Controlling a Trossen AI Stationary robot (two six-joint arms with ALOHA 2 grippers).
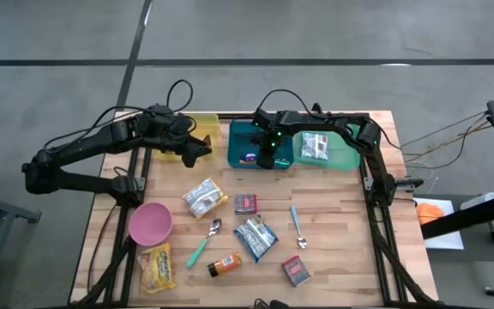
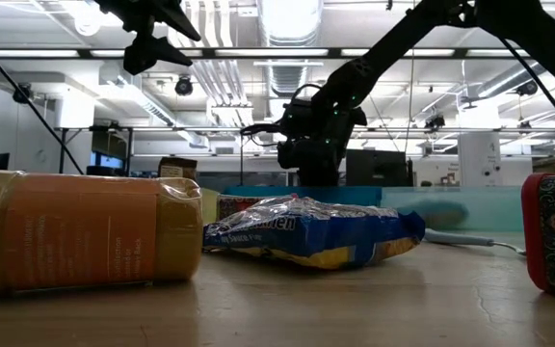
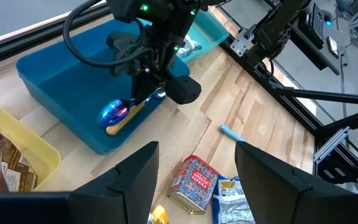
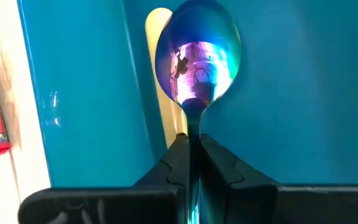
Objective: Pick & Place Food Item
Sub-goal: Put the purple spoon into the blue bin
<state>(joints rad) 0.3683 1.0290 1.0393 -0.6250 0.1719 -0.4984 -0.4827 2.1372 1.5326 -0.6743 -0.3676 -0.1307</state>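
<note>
Right gripper holds a spoon in the blue bin

On the table [image 1: 333, 232], the right gripper [image 4: 190, 149] reaches into the blue bin [image 1: 240, 136], fingers clenched on the stem of an iridescent spoon [image 4: 196, 56], its bowl over a yellow-handled utensil [image 3: 124, 118]. The left gripper [image 3: 196, 163] hovers beside the yellow bin [image 1: 178, 154], fingers apart, empty.

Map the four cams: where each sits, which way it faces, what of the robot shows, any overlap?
High: overhead, straight down on table; both arms.
Low: table height, looking level across; snack bag close, arms above.
Left wrist: past open left tool toward blue bin; right arm visible.
Right wrist: over blue bin, right tool shut on spoon.
Shared: both wrist views show that spoon.
</note>
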